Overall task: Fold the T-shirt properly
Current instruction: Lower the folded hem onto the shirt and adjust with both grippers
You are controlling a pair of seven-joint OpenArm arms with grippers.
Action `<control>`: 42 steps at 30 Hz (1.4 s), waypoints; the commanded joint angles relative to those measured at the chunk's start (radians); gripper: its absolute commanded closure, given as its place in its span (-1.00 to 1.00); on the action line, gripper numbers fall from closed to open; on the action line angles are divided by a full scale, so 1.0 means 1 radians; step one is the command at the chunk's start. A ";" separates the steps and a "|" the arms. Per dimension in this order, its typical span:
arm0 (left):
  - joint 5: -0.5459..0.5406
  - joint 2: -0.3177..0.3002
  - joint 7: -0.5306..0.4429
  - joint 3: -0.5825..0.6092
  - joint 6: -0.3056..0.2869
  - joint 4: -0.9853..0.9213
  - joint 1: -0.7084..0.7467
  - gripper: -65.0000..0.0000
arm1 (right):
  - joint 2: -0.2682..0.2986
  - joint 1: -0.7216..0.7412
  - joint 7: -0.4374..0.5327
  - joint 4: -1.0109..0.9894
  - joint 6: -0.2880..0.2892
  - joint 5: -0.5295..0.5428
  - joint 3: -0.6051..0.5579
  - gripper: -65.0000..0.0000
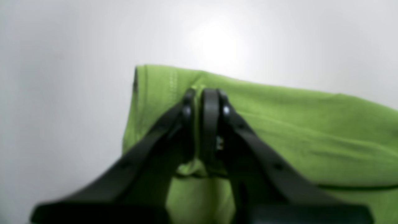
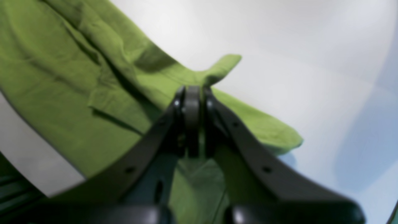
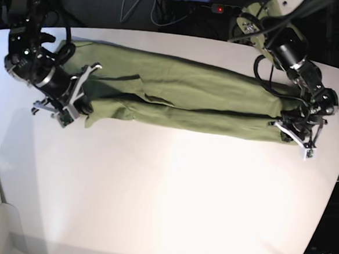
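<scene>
**Currently: lengthwise folds in, crosswise folds outstanding**

Soft, thin olive-green cotton T-shirt (image 3: 183, 102) lies as a long narrow band across the far half of the white tabletop (image 3: 170, 202), running from one arm to the other. Its long edges appear turned inward, leaving a seam-like line down the middle of the band; some wrinkling shows near the base view's left end.

Left gripper (image 1: 205, 102), black, two-fingered: jaws clenched on a pinch of green fabric at a hemmed corner, on the base view's right end of the band. Right gripper (image 2: 191, 99): jaws likewise closed on a fold of cloth at the opposite end, with a small flap standing up just beyond the fingertips.

Judgement: roughly halfway. The side folds look done; what remains is bringing one end over toward the other, perhaps twice, to make a compact rectangle, then smoothing. Both ends are held, so the crosswise fold seems the step in hand.
</scene>
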 commanded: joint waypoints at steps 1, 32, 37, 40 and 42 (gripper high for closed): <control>0.067 -0.010 0.072 -0.021 0.023 0.026 0.026 0.93 | 0.011 -0.024 0.043 0.019 0.001 0.012 0.006 0.98; 0.070 0.006 0.354 -0.013 0.023 0.425 0.055 0.93 | -0.055 -0.210 0.215 0.010 -0.038 -0.142 -0.001 0.98; 0.073 0.013 0.358 0.034 0.023 0.448 0.069 0.93 | -0.055 -0.210 0.216 0.010 -0.038 -0.142 -0.001 0.98; 0.076 0.022 0.358 0.034 0.023 0.448 0.072 0.93 | -0.055 -0.208 0.216 0.010 -0.038 -0.143 -0.001 0.98; 0.074 0.025 0.358 0.036 0.023 0.448 0.093 0.93 | -0.055 -0.201 0.213 0.010 -0.038 -0.143 -0.001 0.98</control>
